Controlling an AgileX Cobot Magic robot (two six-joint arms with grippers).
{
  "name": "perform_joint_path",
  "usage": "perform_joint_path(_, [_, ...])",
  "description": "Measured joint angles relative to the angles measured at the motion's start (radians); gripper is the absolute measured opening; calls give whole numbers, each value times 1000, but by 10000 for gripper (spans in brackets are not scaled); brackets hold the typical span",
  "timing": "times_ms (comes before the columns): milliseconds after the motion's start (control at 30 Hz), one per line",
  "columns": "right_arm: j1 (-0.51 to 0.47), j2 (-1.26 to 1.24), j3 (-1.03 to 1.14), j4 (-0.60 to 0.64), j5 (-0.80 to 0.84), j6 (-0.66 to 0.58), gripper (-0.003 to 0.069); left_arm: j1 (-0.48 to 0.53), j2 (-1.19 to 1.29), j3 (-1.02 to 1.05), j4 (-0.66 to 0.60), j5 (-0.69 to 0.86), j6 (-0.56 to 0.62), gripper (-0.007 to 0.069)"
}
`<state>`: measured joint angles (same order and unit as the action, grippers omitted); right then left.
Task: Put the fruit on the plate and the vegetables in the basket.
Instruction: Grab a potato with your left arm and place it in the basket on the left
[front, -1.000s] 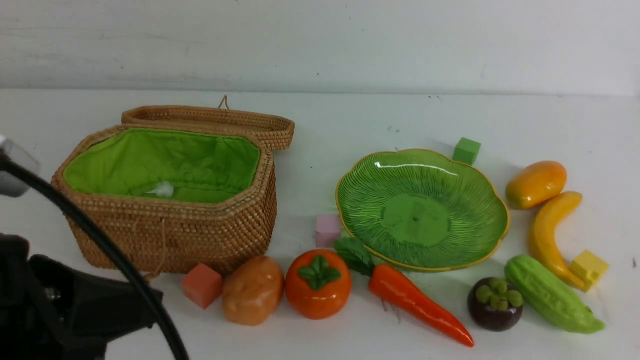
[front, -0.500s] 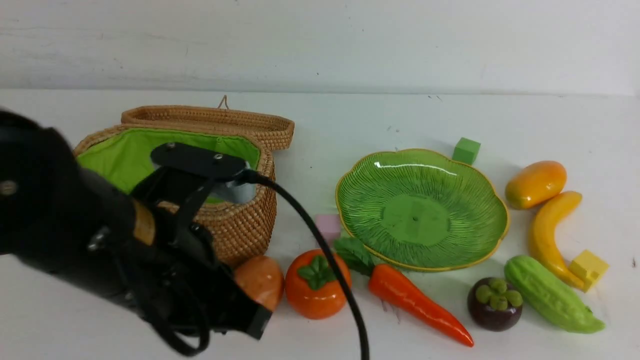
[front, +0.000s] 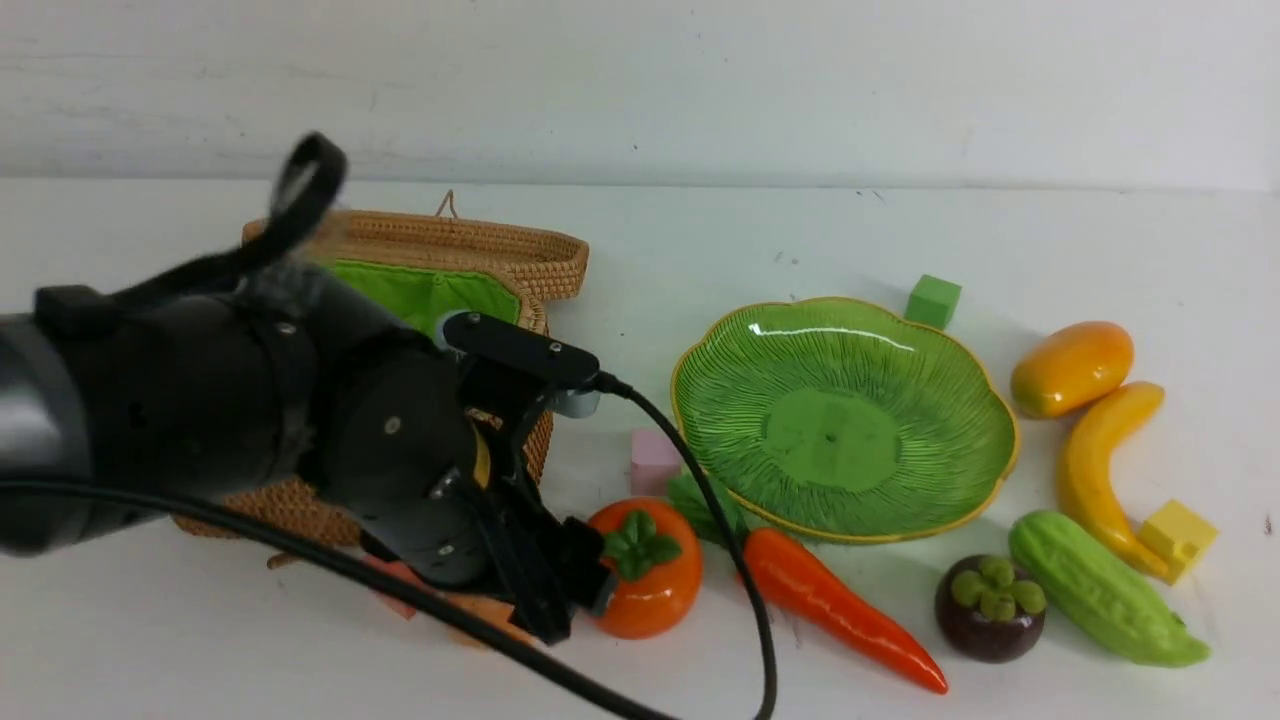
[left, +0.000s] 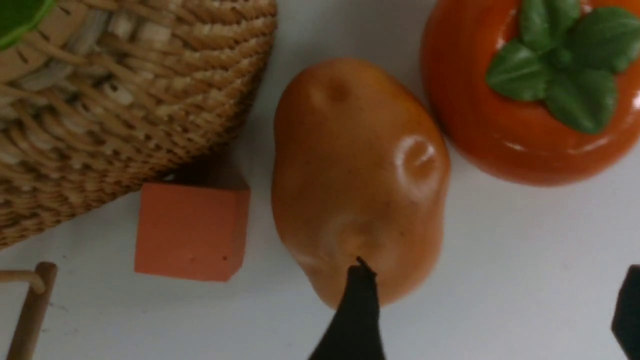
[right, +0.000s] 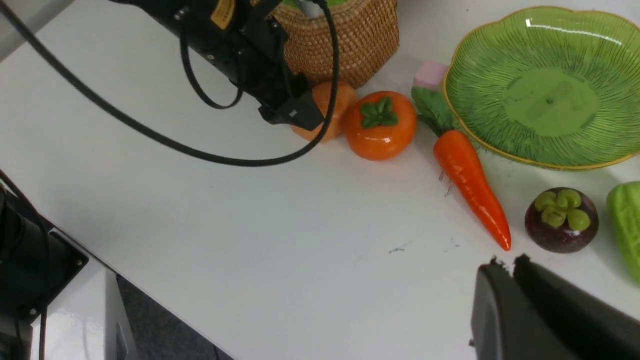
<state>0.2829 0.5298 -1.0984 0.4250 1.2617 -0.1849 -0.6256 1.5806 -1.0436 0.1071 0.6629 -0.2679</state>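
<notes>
My left gripper (front: 575, 590) is open and empty, low over the tan potato (left: 357, 175); one fingertip (left: 357, 300) overlaps the potato's near end. The orange persimmon (front: 650, 580) sits beside the potato, and the wicker basket (front: 450, 235) with green lining stands behind my left arm. The carrot (front: 840, 610) lies in front of the empty green leaf plate (front: 845, 415). The mangosteen (front: 990, 608), gourd (front: 1100, 590), banana (front: 1095, 470) and mango (front: 1072, 368) lie at the right. My right gripper (right: 505, 262) is shut and empty, high above the table.
An orange-red cube (left: 192, 230) sits between the basket wall (left: 125, 100) and the potato. A pink cube (front: 655, 458) lies left of the plate, a green cube (front: 933, 300) behind it, and a yellow cube (front: 1180, 535) by the banana. My left arm's cable (front: 740, 560) hangs over the carrot's leaves.
My left arm has swung in from the lower left and moved right and forward. It now covers most of the basket and the potato, and the gripper reaches the persimmon's side.
</notes>
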Motion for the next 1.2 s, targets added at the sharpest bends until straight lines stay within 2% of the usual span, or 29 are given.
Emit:
perform_joint_path(133, [0,0,0,0,0,0,54,0,57,-2,97,-20,-90,662])
perform_joint_path(333, [0,0,0,0,0,0,58,0,108,-2,180,-45,-151,628])
perform_joint_path(767, [0,0,0,0,0,0,64,0,160,-5,207,-90,-156,594])
perform_joint_path(900, [0,0,0,0,0,0,67,0,163,-7,211,-87,-156,589])
perform_joint_path(1033, [0,0,0,0,0,0,69,0,166,-10,213,-82,-156,553])
perform_joint_path(1200, [0,0,0,0,0,0,71,0,167,-14,211,-61,-156,552])
